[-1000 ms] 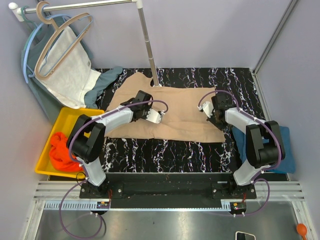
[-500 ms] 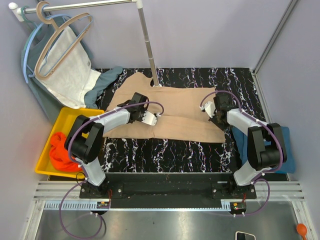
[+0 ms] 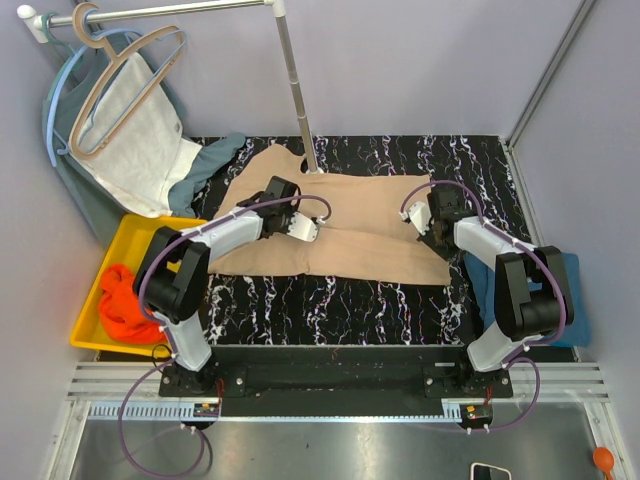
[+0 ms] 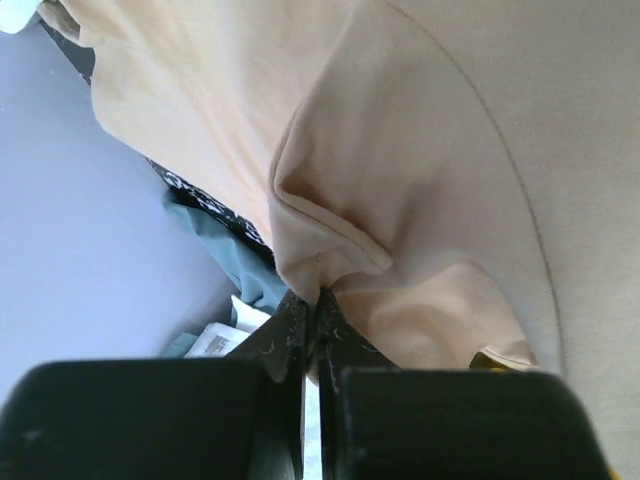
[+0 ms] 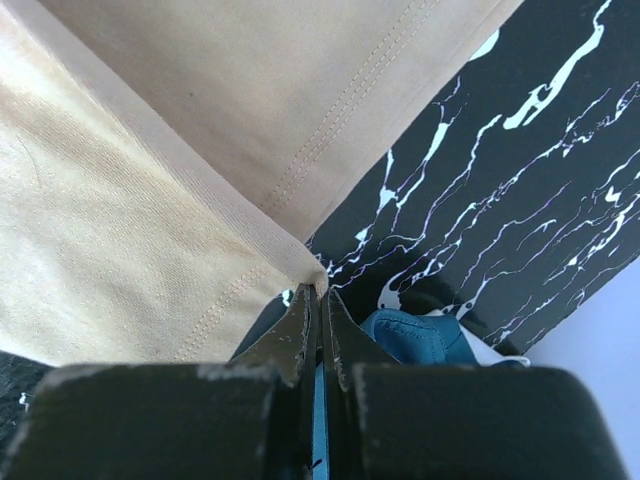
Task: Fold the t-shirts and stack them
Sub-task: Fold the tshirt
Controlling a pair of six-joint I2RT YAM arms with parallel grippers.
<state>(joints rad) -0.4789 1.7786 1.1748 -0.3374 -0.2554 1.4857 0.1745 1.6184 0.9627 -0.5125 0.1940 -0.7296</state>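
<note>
Where the yellow bin [image 3: 138,240] sits: nine o'clock, orange-red t-shirt [image 3: 120,302] inside.
Left gripper [image 4: 312,305]: clamped tight on beige t-shirt [image 4: 420,180].
Right gripper [image 5: 320,300]: clamped on its hem.
Teal t-shirt [image 3: 578,300]: we glimpse part, perhaps folded.

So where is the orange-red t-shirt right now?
The orange-red t-shirt lies bunched in the yellow bin at the top view's far left, left of the spread beige t-shirt.

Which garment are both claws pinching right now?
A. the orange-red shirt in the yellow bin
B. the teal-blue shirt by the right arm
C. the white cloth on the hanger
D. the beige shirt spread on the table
D: in the wrist views, the left claw and the right claw are each shut on a fold of the beige shirt.
</note>
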